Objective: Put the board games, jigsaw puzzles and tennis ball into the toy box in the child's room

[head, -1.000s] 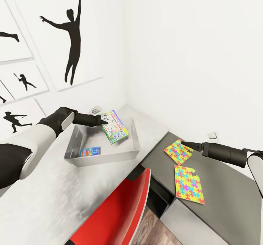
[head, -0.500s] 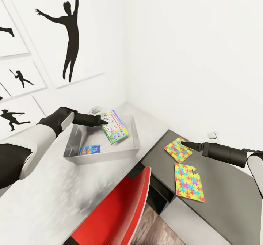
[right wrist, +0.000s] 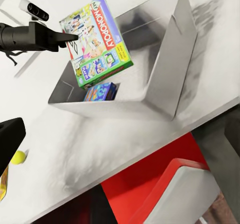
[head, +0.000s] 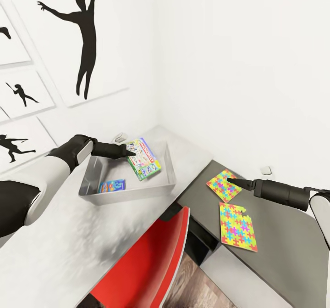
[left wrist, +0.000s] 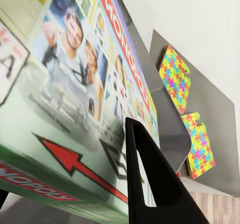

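Note:
My left gripper (head: 131, 152) is shut on the edge of a green Monopoly board game (head: 144, 159), holding it tilted over the steel toy box (head: 130, 193) on the light table. A small blue board game (head: 112, 185) lies flat inside the box. Two bright jigsaw puzzles (head: 223, 185) (head: 237, 226) lie on the dark table. My right gripper (head: 230, 180) is held well away from the puzzles, with nothing seen in it. In the right wrist view the tennis ball (right wrist: 18, 157) rests on the light table, apart from the box (right wrist: 165, 74). The left wrist view shows the Monopoly box (left wrist: 75, 99) against a finger (left wrist: 150, 184).
A red chair (head: 151, 257) stands tucked between the two tables, below the box. White walls close off the corner behind; framed silhouette pictures (head: 82, 37) hang on the left wall. A small white camera (head: 266, 170) sits on my right arm.
The whole view has shifted, so the camera moved. Both arms keep their pose, and the Monopoly game stays held over the box.

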Robot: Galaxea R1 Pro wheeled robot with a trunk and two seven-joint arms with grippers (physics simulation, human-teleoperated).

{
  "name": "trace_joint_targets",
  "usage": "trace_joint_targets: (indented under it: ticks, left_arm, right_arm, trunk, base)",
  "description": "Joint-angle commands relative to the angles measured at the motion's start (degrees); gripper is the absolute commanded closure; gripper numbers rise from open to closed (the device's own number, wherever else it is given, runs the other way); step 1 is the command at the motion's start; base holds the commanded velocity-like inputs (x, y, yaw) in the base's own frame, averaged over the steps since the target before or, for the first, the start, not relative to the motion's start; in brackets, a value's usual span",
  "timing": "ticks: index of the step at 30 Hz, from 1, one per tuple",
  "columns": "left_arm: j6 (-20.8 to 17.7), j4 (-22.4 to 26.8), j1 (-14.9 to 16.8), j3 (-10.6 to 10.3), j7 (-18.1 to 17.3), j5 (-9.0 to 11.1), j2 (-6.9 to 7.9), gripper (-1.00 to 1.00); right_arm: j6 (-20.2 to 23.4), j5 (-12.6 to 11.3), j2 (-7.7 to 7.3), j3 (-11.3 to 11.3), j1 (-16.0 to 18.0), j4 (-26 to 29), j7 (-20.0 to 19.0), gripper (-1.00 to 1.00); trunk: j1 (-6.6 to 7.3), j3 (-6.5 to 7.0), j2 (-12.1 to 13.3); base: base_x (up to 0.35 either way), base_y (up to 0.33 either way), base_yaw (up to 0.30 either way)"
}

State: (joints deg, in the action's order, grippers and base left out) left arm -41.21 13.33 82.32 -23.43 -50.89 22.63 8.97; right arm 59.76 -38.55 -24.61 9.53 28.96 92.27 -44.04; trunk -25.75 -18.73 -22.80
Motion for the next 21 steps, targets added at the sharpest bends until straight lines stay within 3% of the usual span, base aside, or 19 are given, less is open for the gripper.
trace_joint_targets:
  ticks: [1,21]
  left_arm:
    - [-0.31,0.03,0.07,-0.24,-0.11,0.39,0.04,1.0]
    - [-0.36,0.03,0.2,-0.06,-4.43,0.47,0.74,1.0]
  right_arm:
    - [0.24,0.23,0.0,0.05,0.06,0.01,-0.34,-1.0]
    - [0.24,0.23,0.01,-0.05,0.04,0.01,-0.34,-1.0]
  trunk:
    - [-0.03,-0.2,-0.11]
    - [-0.03,-2.07,-0.11]
  base:
    - [0.0,0.0,0.0]
    - [0.0,0.0,0.0]
